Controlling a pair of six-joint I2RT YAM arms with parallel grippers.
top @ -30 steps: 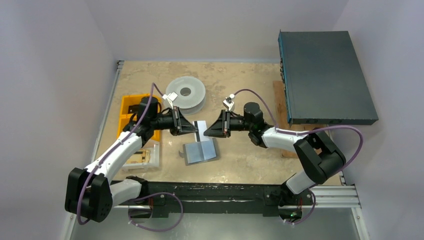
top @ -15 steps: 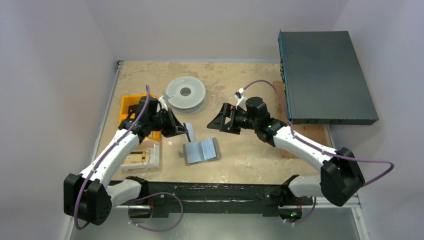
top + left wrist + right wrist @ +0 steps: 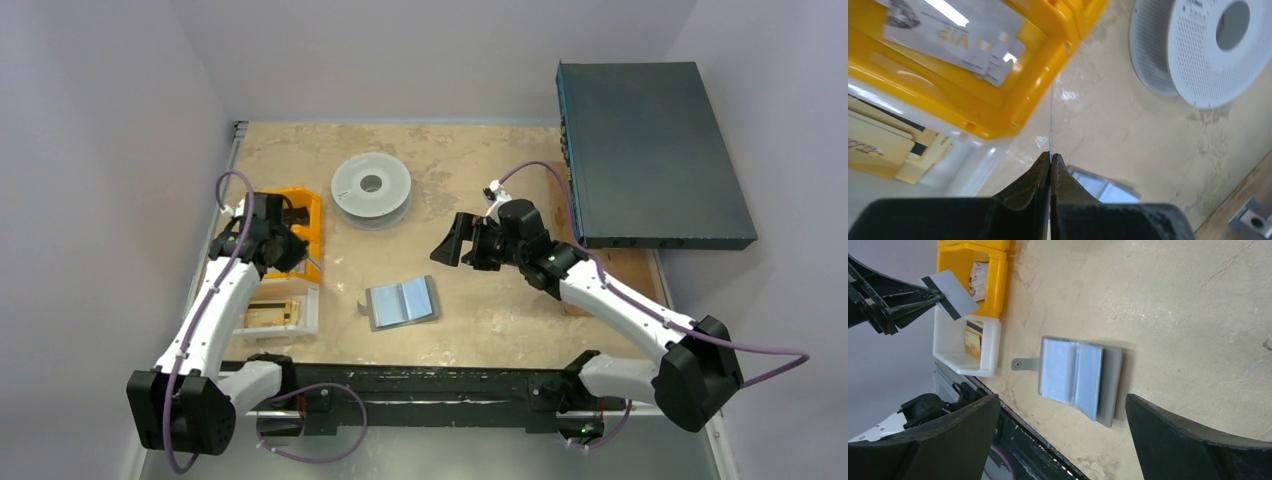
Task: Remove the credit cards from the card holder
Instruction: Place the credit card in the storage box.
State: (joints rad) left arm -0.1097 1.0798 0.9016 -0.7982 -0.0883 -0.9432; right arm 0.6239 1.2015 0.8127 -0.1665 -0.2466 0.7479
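Note:
The slate-grey card holder (image 3: 402, 302) lies open on the table, its clear sleeves facing up and its flap pointing left; the right wrist view also has the card holder (image 3: 1078, 377). My left gripper (image 3: 297, 252) is shut on a thin grey card with a black stripe (image 3: 950, 290). It holds the card at the near right corner of the yellow bin (image 3: 303, 215). In the left wrist view that card (image 3: 1051, 117) is edge-on, rising from the gripper (image 3: 1050, 156). My right gripper (image 3: 450, 245) hangs open and empty, up and to the right of the holder; the right gripper (image 3: 1062, 397) frames it.
The yellow bin (image 3: 1038, 85) holds loose cards (image 3: 953, 30). A clear bin (image 3: 305, 310) with tan cards sits just in front of it. A pale round spool (image 3: 371, 188) stands at the back. A dark box (image 3: 650, 150) and a wooden board (image 3: 560, 195) fill the right side.
My left arm has swung left from over the holder to the yellow bin, carrying the card. My right gripper has opened wide and drawn back to the right.

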